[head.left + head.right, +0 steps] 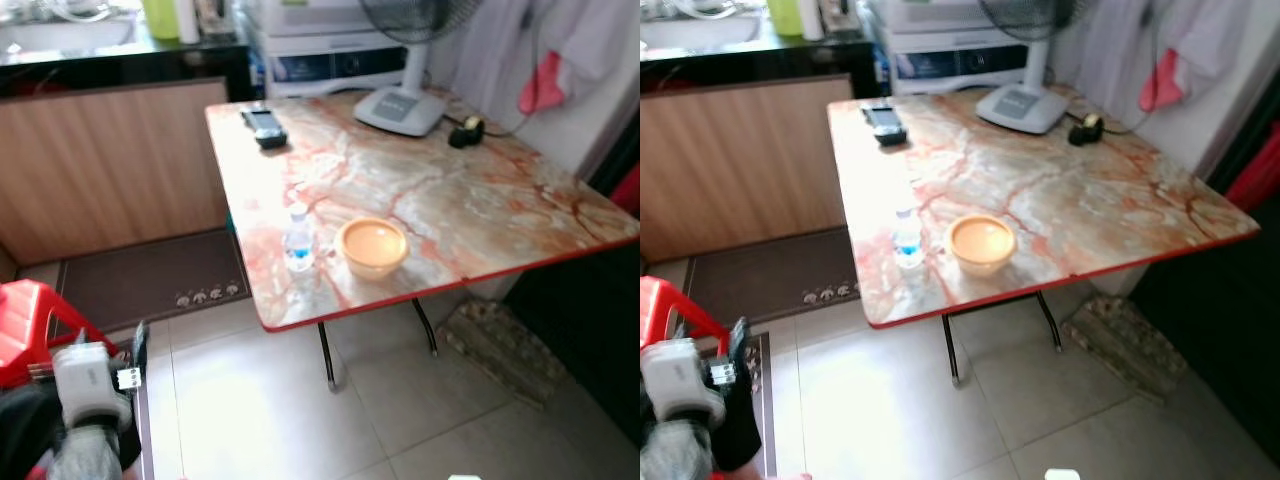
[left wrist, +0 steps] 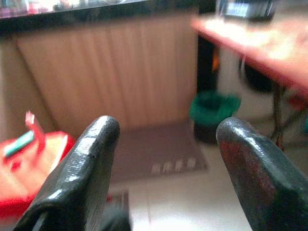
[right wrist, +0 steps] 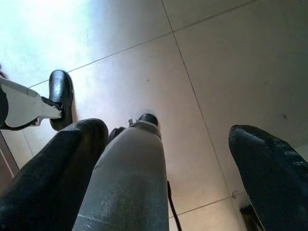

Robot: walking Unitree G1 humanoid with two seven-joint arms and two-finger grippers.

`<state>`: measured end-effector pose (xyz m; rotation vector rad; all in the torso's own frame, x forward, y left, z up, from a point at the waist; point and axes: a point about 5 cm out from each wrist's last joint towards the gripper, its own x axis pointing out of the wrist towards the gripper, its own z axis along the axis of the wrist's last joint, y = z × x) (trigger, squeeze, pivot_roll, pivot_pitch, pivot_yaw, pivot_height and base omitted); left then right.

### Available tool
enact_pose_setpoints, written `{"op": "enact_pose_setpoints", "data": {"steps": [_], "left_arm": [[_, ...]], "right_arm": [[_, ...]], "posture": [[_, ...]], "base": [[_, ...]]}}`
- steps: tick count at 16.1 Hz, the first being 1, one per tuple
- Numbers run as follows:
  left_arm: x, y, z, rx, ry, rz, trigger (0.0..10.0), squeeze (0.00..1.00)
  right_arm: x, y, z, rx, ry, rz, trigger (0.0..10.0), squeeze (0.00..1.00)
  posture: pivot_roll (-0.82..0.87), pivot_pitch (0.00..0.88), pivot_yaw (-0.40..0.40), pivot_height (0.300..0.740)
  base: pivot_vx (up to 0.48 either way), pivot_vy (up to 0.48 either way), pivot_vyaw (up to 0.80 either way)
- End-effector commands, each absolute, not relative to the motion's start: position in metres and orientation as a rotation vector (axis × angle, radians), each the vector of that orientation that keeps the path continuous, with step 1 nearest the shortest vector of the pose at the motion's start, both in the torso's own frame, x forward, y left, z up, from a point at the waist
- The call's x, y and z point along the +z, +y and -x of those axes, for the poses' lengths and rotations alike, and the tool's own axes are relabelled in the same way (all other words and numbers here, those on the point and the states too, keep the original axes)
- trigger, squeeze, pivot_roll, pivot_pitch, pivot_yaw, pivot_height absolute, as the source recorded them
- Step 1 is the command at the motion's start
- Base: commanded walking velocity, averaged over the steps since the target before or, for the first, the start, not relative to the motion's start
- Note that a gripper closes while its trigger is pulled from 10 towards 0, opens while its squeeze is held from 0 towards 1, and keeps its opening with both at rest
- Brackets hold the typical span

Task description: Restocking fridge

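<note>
A small water bottle and orange bowl stand close to the tabletop front edge; both pincers, left pincer and right pincer, gape empty; a clumsy reach could topple the bottle off.

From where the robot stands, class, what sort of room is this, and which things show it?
Probably a home kitchen or dining corner: a marble-patterned folding table carrying a water bottle and an orange bowl, with a dark counter over wood-panelled cabinets behind.

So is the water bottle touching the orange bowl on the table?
Apart. The left eye view shows bare marbled tabletop between the water bottle and the orange bowl; the right eye view shows the same gap.
</note>
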<state>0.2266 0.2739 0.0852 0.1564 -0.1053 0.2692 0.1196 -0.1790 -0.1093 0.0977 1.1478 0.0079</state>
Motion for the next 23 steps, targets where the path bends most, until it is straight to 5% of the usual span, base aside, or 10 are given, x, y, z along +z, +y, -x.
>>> {"op": "enact_pose_setpoints", "data": {"steps": [1, 8, 12, 23], "left_arm": [[0.102, 0.266, -0.236, 0.226, -0.151, -0.135, 10.0, 0.0], [0.142, 0.163, -0.26, -0.126, -0.238, -0.133, 10.0, 0.0], [0.159, 0.172, -0.253, -0.051, -0.264, -0.148, 10.0, 0.0], [0.187, 0.168, -0.26, -0.109, -0.3, -0.158, 10.0, 0.0]], "right_arm": [[-0.11, -0.18, -0.117, 0.002, 1.148, -0.098, 10.0, 0.0], [-0.108, -0.207, -0.109, -0.15, 1.107, -0.15, 10.0, 0.0], [-0.107, -0.214, -0.108, -0.167, 1.102, -0.132, 10.0, 0.0], [-0.109, -0.207, -0.105, -0.236, 1.074, -0.216, 10.0, 0.0]], "posture": [[0.26, 0.0, -0.09, 0.74], [0.16, 0.0, -0.069, 0.74], [0.17, 0.06, -0.084, 0.74], [0.16, 0.034, -0.045, 0.74]], "base": [[0.0, 0.0, 0.0], [0.0, 0.0, 0.0], [0.062, 0.0, 0.0], [0.289, 0.0, 0.0]]}}
